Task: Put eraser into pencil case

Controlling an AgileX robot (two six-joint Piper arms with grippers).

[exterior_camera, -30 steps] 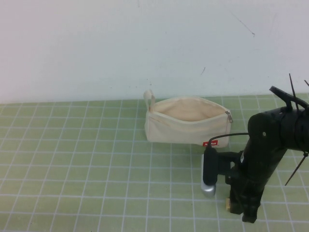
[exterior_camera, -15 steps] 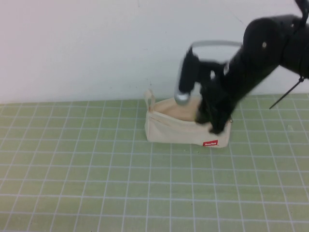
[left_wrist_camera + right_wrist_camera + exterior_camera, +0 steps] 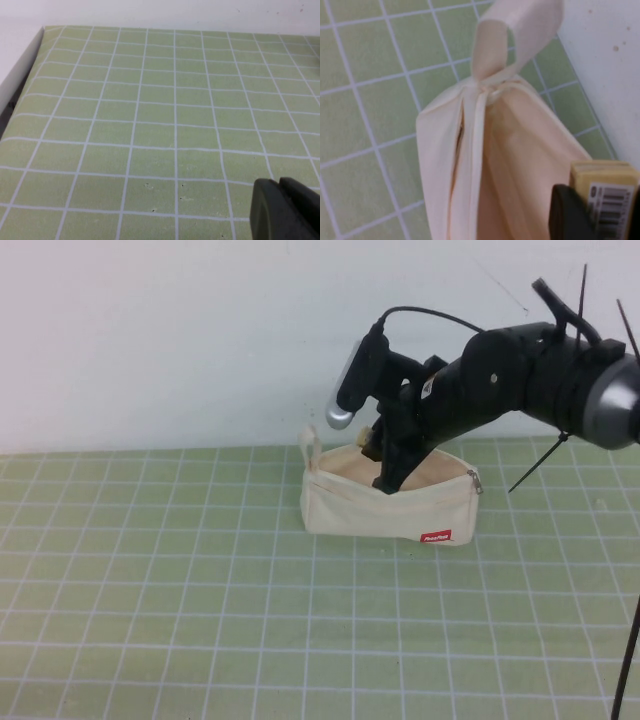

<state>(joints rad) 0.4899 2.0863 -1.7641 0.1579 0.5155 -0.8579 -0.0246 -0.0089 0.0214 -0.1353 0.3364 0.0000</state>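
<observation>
Cream pencil case gapes under right gripper clamping eraser; left gripper closed.

Red tag on the case: I see white lettering, too small for me to read.
Eraser label: I see a barcode with tiny digits, unreadable.

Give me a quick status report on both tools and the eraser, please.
Right tool over the open pencil case, shut on the eraser. Left tool parked above bare mat, shut. Nothing blocking the opening.
</observation>
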